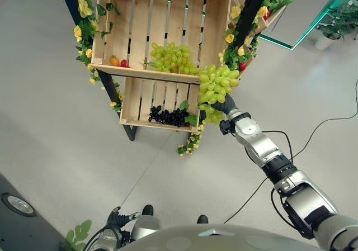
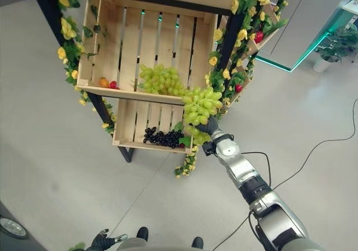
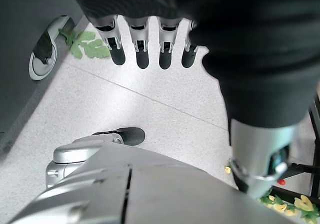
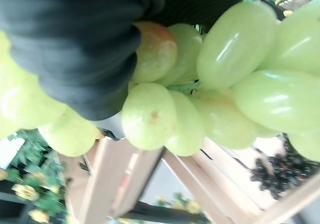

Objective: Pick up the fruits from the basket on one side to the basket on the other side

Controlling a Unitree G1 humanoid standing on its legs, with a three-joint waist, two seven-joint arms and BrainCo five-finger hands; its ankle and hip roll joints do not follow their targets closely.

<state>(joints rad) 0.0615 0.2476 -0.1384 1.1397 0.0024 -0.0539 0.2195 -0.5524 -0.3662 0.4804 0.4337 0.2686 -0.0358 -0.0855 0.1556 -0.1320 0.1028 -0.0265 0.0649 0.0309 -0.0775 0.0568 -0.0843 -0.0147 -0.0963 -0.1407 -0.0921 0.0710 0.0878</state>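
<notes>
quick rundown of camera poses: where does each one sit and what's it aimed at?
Left eye view: on the head, looking down at the wooden crates; right arm reaches in, right hand at a green grape bunch.
Right eye view: same head, slightly offset; same crates, black grapes in the lower one.
Left wrist view: on the left wrist, facing the floor; left hand fingers straight.
Right wrist view: on the right wrist, pressed against the grape bunch.
Shared: both eye views and the right wrist view show the bunch and black grapes.
</notes>
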